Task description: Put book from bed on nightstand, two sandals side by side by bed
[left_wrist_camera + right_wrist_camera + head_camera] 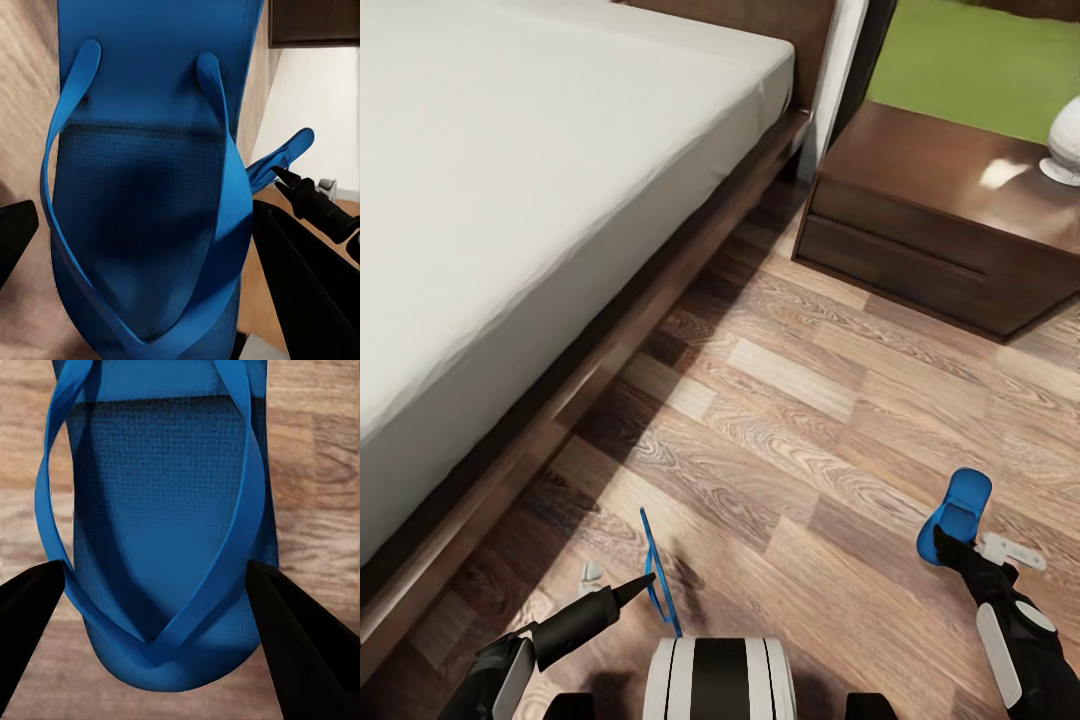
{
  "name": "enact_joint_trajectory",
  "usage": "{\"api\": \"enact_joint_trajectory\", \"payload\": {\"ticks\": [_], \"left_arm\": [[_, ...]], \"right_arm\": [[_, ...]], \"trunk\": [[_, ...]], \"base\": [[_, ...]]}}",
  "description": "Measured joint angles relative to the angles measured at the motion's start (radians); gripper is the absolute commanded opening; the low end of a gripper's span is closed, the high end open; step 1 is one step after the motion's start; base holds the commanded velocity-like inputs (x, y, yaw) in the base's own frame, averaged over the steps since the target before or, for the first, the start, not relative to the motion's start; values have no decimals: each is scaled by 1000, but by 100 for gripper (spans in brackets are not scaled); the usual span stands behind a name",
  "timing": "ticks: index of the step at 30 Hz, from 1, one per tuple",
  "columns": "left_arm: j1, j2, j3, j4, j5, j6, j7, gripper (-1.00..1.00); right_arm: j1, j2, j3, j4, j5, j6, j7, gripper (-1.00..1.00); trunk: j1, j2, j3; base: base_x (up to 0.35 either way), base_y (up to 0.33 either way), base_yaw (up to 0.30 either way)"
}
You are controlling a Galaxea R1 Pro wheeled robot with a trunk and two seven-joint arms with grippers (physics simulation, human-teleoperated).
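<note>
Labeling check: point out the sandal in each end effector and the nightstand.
left sandal (658, 570): head view, thin edge-on sole.
right sandal (960, 512): head view, upper sole.
nightstand (920, 165): head view, bare top.

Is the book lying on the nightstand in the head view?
No, the nightstand top carries just a white object at its far edge, and no book lies there.

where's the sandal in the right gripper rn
In the head view the sandal is at lower right, held in the right gripper above the wood floor, in front of the nightstand.
</note>
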Motion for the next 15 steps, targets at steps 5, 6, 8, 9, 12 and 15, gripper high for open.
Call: {"api": "enact_joint_trajectory", "payload": {"ticks": [5, 6, 8, 9, 12, 15], "left_arm": [[0, 0, 0, -1, 0, 0, -1, -100], [0, 0, 0, -1, 0, 0, -1, -100], [0, 1, 0, -1, 1, 0, -1, -100], [0, 1, 0, -1, 1, 0, -1, -100], [0, 1, 0, -1, 1, 1, -2, -100], [0, 1, 0, -1, 1, 0, -2, -100]], "right_arm": [[0, 0, 0, 0, 0, 0, -1, -100], [0, 0, 0, 0, 0, 0, -1, -100], [0, 0, 0, 0, 0, 0, 0, -100], [0, 0, 0, 0, 0, 0, 0, -100], [0, 1, 0, 0, 0, 0, 0, -100], [0, 0, 0, 0, 0, 0, 0, -100]], "trunk": [[-2, 1, 19], [-3, 1, 23], [-4, 2, 31], [-4, 2, 35], [-5, 3, 46], [-7, 4, 58]], "base": [[0, 0, -1], [0, 0, 0], [0, 0, 0], [0, 0, 0], [0, 0, 0], [0, 0, 0]]}}
